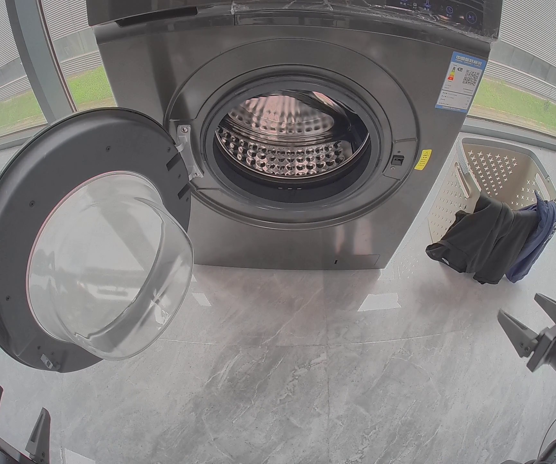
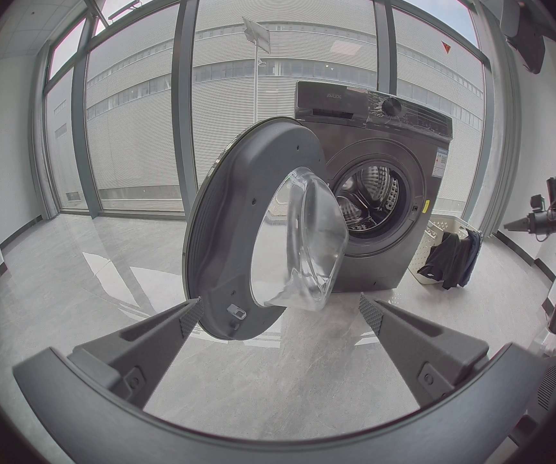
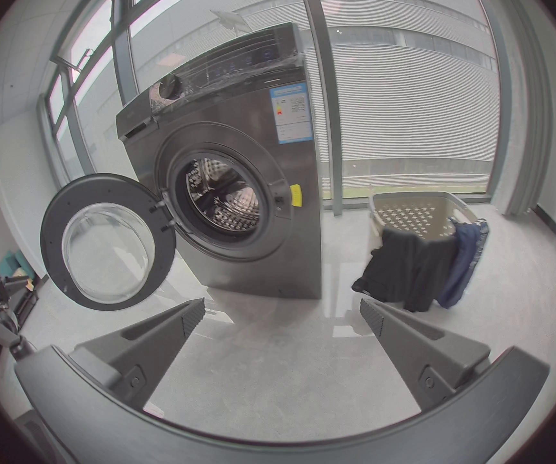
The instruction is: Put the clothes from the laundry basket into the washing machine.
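The grey washing machine (image 1: 303, 149) stands ahead with its round door (image 1: 78, 240) swung wide to the left and the steel drum (image 1: 287, 140) bare inside. To its right sits the beige laundry basket (image 1: 490, 169), with a black garment (image 1: 484, 236) and a blue garment (image 1: 539, 230) draped over its front rim. My right gripper (image 1: 536, 320) hovers open at the lower right, short of the basket. My left gripper (image 1: 13, 417) is open at the bottom left, below the door. The basket (image 3: 419, 211) and the black garment (image 3: 407, 269) lie beyond my open right gripper (image 3: 281, 314).
Grey marble floor (image 1: 303, 368) spreads wide between me and the machine. Tall glass windows (image 2: 136, 117) stand behind the machine. The open door (image 2: 258, 227) juts out into the floor space on the left.
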### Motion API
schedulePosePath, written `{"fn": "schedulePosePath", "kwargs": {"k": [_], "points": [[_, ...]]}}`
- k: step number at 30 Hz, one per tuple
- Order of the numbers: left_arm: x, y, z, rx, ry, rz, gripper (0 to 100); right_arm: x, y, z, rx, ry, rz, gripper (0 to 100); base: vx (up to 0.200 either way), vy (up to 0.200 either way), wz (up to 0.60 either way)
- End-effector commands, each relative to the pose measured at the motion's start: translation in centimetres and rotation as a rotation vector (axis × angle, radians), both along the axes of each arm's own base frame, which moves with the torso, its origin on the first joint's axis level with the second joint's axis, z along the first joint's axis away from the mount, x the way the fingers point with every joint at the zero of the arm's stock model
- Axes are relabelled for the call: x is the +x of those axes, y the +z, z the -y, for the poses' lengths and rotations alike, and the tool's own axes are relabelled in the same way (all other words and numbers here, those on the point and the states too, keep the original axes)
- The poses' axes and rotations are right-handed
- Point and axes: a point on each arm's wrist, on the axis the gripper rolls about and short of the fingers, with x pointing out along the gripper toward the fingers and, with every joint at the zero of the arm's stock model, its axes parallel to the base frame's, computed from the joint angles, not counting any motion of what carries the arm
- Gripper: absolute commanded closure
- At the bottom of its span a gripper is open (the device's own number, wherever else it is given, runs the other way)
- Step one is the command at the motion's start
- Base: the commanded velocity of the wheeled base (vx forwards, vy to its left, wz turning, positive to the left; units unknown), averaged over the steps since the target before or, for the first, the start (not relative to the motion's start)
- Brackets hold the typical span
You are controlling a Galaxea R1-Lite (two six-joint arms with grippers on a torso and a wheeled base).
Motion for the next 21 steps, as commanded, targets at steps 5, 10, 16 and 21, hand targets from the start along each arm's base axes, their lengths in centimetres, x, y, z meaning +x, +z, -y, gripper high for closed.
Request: {"fn": "schedulePosePath", "kwargs": {"k": [5,10,16,21], "points": [[0.1,-0.4,0.0,0.001,-0.001,-0.015,0,-9.7,-3.7,3.2,-0.02,-0.149,0.085,0,0.0,0.0,0.0],[0.1,-0.4,0.0,0.001,-0.001,-0.015,0,-11.2,-5.4,3.3,-0.022,-0.181,0.08,0,0.0,0.0,0.0],[0.1,-0.4,0.0,0.001,-0.001,-0.015,0,-12.1,-6.2,3.0,-0.031,-0.232,0.117,0,0.0,0.0,0.0],[0.1,-0.4,0.0,-0.001,-0.001,-0.016,0,-12.2,-6.7,3.0,-0.051,-0.236,0.091,0,0.0,0.0,0.0]]}}
